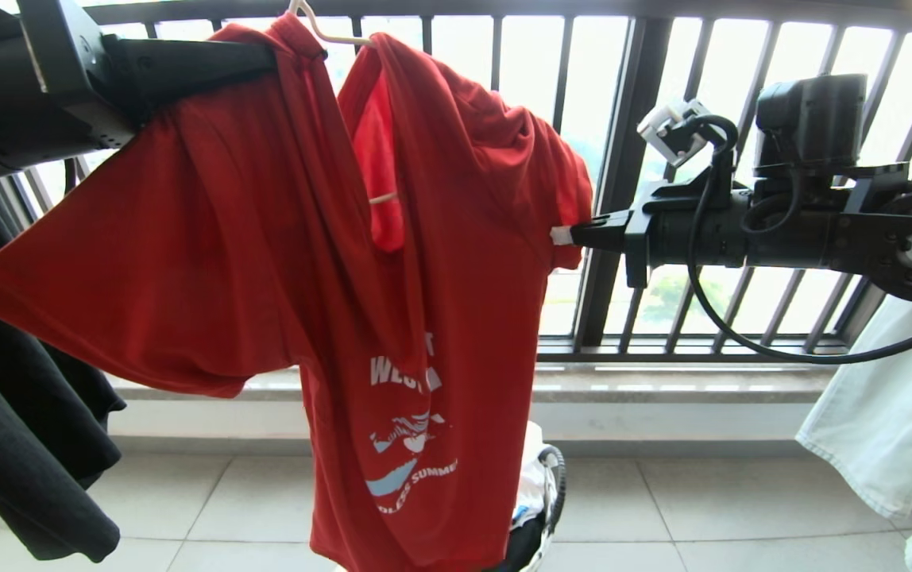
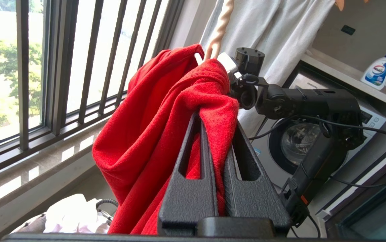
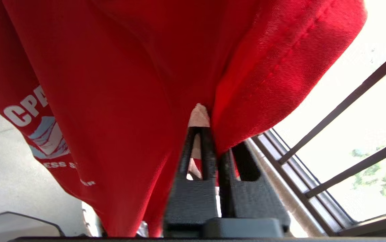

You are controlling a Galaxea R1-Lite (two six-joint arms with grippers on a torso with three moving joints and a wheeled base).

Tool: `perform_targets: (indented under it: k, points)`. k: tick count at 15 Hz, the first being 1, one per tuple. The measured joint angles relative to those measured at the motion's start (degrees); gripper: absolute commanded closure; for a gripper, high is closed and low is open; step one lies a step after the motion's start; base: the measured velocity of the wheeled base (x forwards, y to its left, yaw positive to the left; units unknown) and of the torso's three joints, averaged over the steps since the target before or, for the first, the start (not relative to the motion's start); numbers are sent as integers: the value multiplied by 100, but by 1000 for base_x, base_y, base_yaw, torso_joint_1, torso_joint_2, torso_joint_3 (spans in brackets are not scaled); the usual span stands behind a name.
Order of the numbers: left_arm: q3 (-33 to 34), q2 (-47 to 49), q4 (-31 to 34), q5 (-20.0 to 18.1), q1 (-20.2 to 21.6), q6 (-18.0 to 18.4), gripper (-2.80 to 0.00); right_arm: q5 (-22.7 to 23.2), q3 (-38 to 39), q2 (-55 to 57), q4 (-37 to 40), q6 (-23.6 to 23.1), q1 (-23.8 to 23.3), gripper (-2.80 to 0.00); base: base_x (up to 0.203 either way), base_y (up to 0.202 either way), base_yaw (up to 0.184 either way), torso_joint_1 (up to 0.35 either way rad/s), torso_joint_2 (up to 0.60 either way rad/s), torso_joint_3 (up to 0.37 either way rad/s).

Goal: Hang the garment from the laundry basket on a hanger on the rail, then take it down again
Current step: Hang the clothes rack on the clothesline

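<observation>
Both my grippers pinch the shirt [image 1: 424, 262], draped on the hanger [image 1: 321, 28].

My left gripper [image 2: 213, 116] clamps collar cloth; the right gripper [image 3: 209, 126] is closed on the cloth at the sleeve. The head and left wrist views show the basket [image 1: 551, 485] below; only the left wrist shows the washer [image 2: 294, 141].

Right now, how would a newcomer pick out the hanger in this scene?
Start at the black barred window railing and find the red T-shirt hanging before it. At its collar a thin white wire hanger pokes out. It is slim and white, unlike the black shirt and pale garment on either side.
</observation>
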Motion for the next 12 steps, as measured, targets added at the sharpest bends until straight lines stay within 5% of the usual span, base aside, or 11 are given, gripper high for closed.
perform_targets:
  k: [8,9,12]
  points:
    - [-2,-12,-1,0,2,-9,0,-30,120,-324,328,-14,49,-280,0,0,0,0,0,0]
    - [-2,-19,-1,-2,2,-10,0,-45,129,-419,525,-11,49,0,0,0,0,0,0,0]
    - [4,-32,6,-35,0,-17,0,-341,55,-720,719,-19,82,0,0,0,0,0,0,0]
